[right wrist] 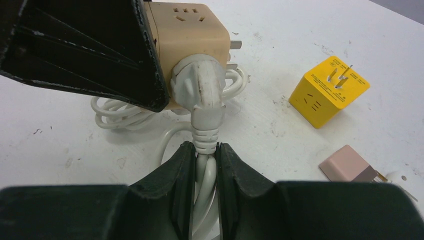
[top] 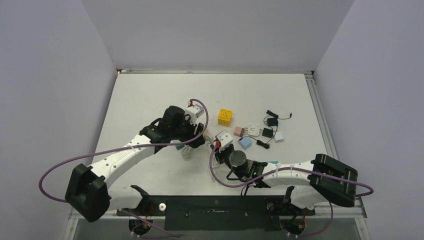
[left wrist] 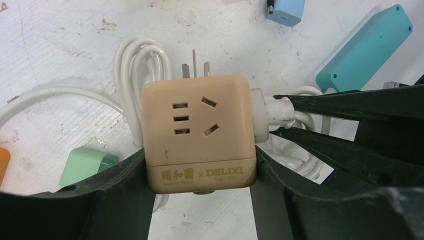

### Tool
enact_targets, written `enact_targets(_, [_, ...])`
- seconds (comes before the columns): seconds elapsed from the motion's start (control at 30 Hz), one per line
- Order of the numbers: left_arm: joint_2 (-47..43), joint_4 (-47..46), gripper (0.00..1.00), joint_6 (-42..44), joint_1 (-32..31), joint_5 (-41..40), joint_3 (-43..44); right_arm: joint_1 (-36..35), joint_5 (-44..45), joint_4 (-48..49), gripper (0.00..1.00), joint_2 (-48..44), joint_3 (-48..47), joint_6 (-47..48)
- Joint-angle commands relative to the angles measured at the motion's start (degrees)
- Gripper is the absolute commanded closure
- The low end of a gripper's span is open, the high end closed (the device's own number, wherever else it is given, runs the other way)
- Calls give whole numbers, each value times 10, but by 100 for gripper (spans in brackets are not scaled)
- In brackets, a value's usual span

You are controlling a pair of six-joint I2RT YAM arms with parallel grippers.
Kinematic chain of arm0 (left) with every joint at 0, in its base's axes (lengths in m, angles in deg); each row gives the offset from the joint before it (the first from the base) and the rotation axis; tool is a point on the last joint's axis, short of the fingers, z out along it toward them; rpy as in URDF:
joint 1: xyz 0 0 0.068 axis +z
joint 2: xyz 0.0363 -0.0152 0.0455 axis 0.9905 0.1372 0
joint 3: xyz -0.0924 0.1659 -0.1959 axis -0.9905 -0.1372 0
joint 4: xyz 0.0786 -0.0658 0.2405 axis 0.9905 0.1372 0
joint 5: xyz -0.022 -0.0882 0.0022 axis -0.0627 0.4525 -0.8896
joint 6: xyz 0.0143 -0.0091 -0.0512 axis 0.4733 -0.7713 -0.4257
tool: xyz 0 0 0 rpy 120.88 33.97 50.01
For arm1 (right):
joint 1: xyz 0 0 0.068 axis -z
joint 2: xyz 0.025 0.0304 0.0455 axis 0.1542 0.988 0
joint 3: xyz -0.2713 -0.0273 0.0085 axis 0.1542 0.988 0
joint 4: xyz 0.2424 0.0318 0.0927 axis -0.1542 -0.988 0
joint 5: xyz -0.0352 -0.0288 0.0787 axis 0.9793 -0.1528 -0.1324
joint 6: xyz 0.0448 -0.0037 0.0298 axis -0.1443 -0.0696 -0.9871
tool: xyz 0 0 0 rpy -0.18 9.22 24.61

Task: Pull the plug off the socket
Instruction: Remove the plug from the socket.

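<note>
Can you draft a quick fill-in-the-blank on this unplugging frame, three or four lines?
1. The left gripper clamps the ____ cube socket.
2. The right gripper is shut on the white plug at its ____ end.
3. The plug is still ____ in the socket's side face.
4. The loose cube beside them on the table is ____.

Missing words: beige; cable; seated; yellow

My black fingers (left wrist: 120, 200) look like matt, ridged plastic. The beige socket cube (left wrist: 200, 132) is smooth satin plastic; its plug (right wrist: 202, 92) is grubby white plastic, prongs (left wrist: 195, 70) dull metal. The white table (left wrist: 65, 45) is scuffed.
</note>
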Motion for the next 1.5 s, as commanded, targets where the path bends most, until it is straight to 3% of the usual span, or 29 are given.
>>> enact_targets(0.0, [20,50,100,52,11,-178,30,11,55,40,95,-64,18,8])
enact_targets(0.17, [12,33,100,47,15,-135,23,16,54,40,95,-64,20,7])
enact_targets(0.53, [-27,-147,100,-75,153,242,-34,28,37,-4,95,25,-29,-16])
enact_targets(0.87, [-50,-226,100,-117,174,298,-60,34,21,-20,95,68,-52,-25])
enact_targets(1.0, [-43,-183,100,-94,172,254,-50,36,27,-23,95,58,-48,-26])
enact_targets(1.17, [-41,-69,100,-23,142,87,-19,36,28,-4,95,22,-26,-21])
enact_targets(1.3, [-15,16,100,30,78,-64,15,35,6,24,95,-18,1,-10])
enact_targets(1.47, [12,45,100,39,51,-135,25,35,11,42,95,-53,25,0])
